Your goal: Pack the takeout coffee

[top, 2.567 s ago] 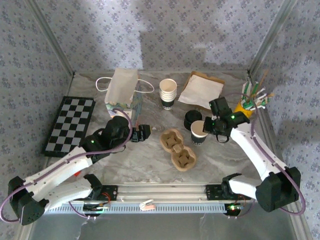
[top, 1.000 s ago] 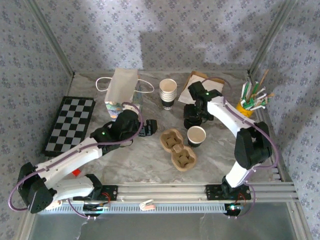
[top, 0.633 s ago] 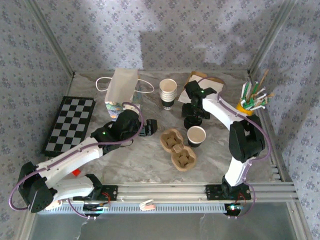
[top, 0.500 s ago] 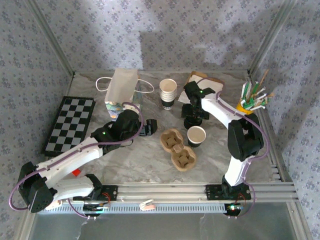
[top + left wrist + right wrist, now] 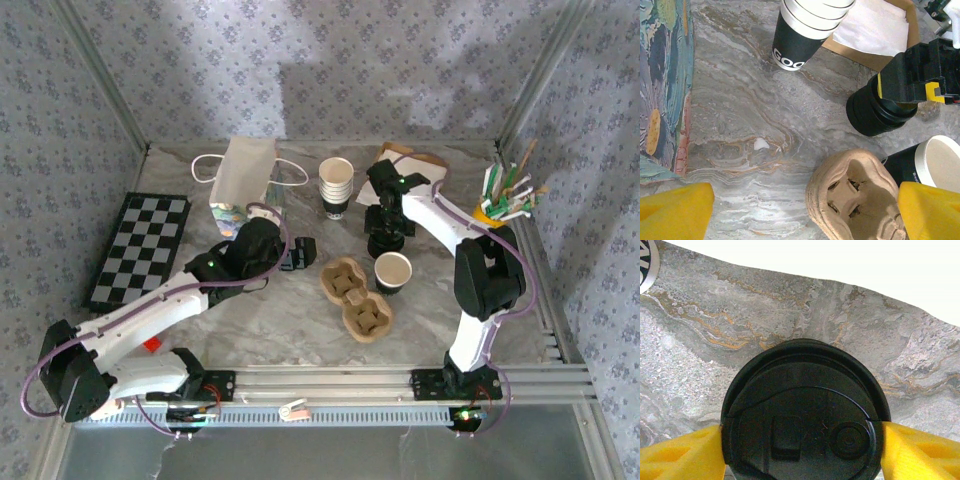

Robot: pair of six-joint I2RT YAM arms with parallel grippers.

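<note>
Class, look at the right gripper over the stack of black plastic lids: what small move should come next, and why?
Probably close the right gripper firmly on the top black plastic lid and lift it. Its yellow fingers flank the lid on both sides, and the black paper cup nearby stands uncovered.

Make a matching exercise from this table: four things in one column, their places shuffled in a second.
1. checkerboard
2. stack of black lids
3. cup carrier
4. stack of paper cups

A. between the fingers of the right pincer
B. far left of the table
C. just right of the paper bag
D. just left of the single open cup

Pairs: 1-B, 2-A, 3-D, 4-C
</note>
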